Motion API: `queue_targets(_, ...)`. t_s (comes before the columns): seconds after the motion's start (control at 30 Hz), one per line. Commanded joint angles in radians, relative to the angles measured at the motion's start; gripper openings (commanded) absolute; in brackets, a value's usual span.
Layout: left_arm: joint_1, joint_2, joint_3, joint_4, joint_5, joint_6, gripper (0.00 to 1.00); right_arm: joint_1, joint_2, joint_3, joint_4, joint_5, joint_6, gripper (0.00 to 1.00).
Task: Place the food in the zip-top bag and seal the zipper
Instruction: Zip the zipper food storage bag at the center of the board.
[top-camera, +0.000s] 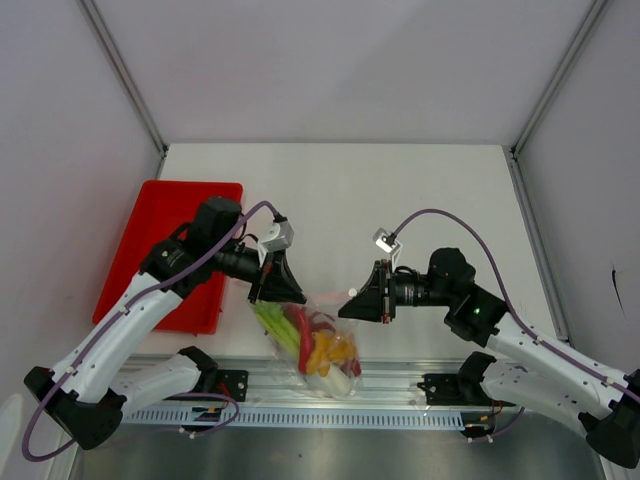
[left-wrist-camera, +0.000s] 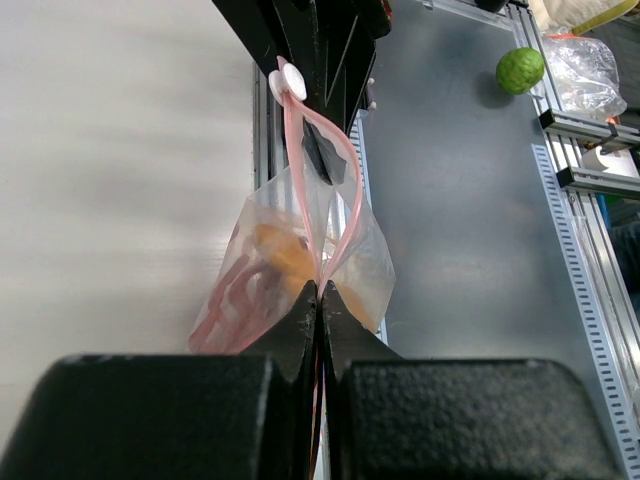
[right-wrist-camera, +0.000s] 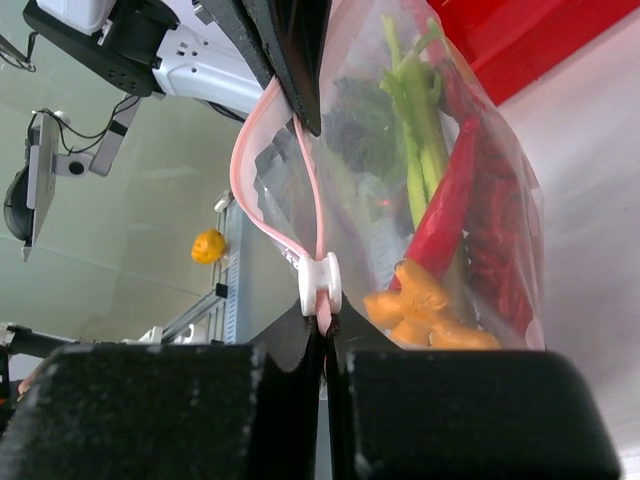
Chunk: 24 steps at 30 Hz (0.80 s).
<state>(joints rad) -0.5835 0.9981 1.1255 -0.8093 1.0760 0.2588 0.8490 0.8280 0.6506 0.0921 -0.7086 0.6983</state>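
Note:
The zip-top bag (top-camera: 312, 345) hangs in the air between my two grippers, over the table's near edge. The food is inside it: green stalks (right-wrist-camera: 420, 150), a red chili (right-wrist-camera: 450, 200) and yellow-orange pieces (right-wrist-camera: 420, 300). My left gripper (top-camera: 275, 290) is shut on one end of the zipper (left-wrist-camera: 296, 150). My right gripper (top-camera: 350, 305) is shut on the other end, right below the white slider (right-wrist-camera: 320, 283). Between the grippers the two pink strips stand apart in a loop, so the mouth is open there. The slider also shows in the left wrist view (left-wrist-camera: 288, 80).
The red tray (top-camera: 165, 250) lies on the table at the left, under my left arm. An aluminium rail (top-camera: 400, 385) runs along the near edge below the bag. Off the table lie a green ball (left-wrist-camera: 520, 68) and a yellow-orange ball (right-wrist-camera: 208, 245).

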Motion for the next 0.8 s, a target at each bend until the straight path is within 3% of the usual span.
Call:
queue_targets(0.0, -0.004, -0.019, -0.004, 0.032, 0.015, -0.015, 0.01, 0.002, -0.01, 0.003, 0.044, 0.024, -0.017, 0.0)
queue_targets(0.17, -0.004, -0.044, -0.003, 0.03, 0.03, -0.027, 0.01, 0.004, -0.024, 0.032, -0.014, 0.063, -0.089, 0.0)
queue_targets(0.2, -0.006, -0.058, -0.004, 0.071, 0.013, -0.061, 0.05, 0.004, -0.027, 0.04, -0.029, 0.07, -0.1, 0.0)
queue_targets(0.3, -0.006, -0.099, 0.022, 0.129, -0.03, -0.128, 0.38, 0.004, -0.027, 0.055, -0.049, 0.067, -0.125, 0.0)
queue_targets(0.37, -0.006, -0.105, 0.037, 0.157, -0.008, -0.174, 0.53, 0.004, -0.023, 0.064, -0.055, 0.051, -0.132, 0.0)
queue_targets(0.47, -0.019, -0.07, 0.065, 0.191, -0.01, -0.214, 0.68, 0.005, -0.006, 0.087, -0.045, -0.002, -0.14, 0.0)
queue_targets(0.57, -0.112, -0.023, 0.114, 0.173, -0.115, -0.211, 0.76, 0.018, 0.016, 0.136, -0.089, -0.005, -0.175, 0.0)
queue_targets(0.67, -0.162, 0.0, 0.137, 0.235, -0.169, -0.249, 0.93, 0.022, 0.031, 0.175, -0.126, -0.031, -0.194, 0.0)
queue_targets(0.77, -0.193, 0.04, 0.152, 0.282, -0.168, -0.302, 0.95, 0.031, 0.045, 0.211, -0.184, -0.026, -0.229, 0.0)
